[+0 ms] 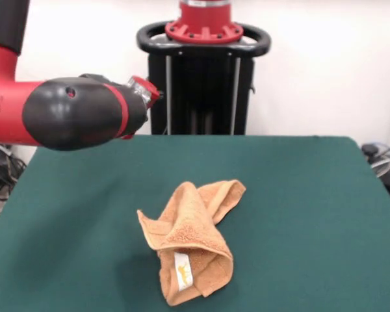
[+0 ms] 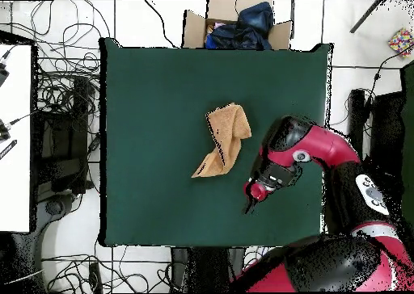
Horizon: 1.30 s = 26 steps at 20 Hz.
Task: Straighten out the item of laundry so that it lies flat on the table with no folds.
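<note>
The orange-tan towel (image 1: 194, 237) lies crumpled and folded over itself near the middle of the dark green table (image 1: 312, 208). Its white label (image 1: 182, 272) faces up at the near end. In the overhead view the towel (image 2: 222, 137) is a narrow, bunched strip. My gripper (image 2: 252, 195) hangs over the table (image 2: 154, 89), to the right of the towel and closer to the robot's base, apart from the cloth. The gripper is tilted well away from straight down, but I cannot tell whether it is open or closed. In the front view the red and black arm (image 1: 78, 114) shows at the upper left, and it hides the gripper's fingers.
The black pedestal (image 1: 203, 71) stands behind the table's far edge. In the overhead view a cardboard box with dark blue cloth (image 2: 238, 28) sits beyond the table's top edge. Cables (image 2: 61, 89) and a white desk (image 2: 14, 137) lie to the left.
</note>
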### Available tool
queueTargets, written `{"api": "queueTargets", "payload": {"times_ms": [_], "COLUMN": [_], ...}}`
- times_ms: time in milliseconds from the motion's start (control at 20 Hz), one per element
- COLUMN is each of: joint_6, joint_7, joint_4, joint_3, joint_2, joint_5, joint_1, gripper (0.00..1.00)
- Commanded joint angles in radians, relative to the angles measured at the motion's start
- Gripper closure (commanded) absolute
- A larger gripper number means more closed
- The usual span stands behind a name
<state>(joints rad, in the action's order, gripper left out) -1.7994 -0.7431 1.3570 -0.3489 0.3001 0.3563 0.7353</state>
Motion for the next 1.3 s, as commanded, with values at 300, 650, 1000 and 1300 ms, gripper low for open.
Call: {"api": "queueTargets", "payload": {"times_ms": [300, 650, 1000, 1300], "joint_6": [0.270, 0.397, 0.636, 0.774], "joint_7": [0.137, 0.043, -0.059, -0.160], "joint_4": [0.168, 0.180, 0.227, 0.282], "joint_3": [-0.168, -0.162, -0.141, -0.131], "joint_2": [0.067, 0.126, 0.241, 0.313], "joint_5": [-0.006, 0.046, 0.076, 0.006], "joint_1": [0.152, 0.122, 0.072, 0.047], "gripper": [0.00, 0.00, 0.00, 0.00]}}
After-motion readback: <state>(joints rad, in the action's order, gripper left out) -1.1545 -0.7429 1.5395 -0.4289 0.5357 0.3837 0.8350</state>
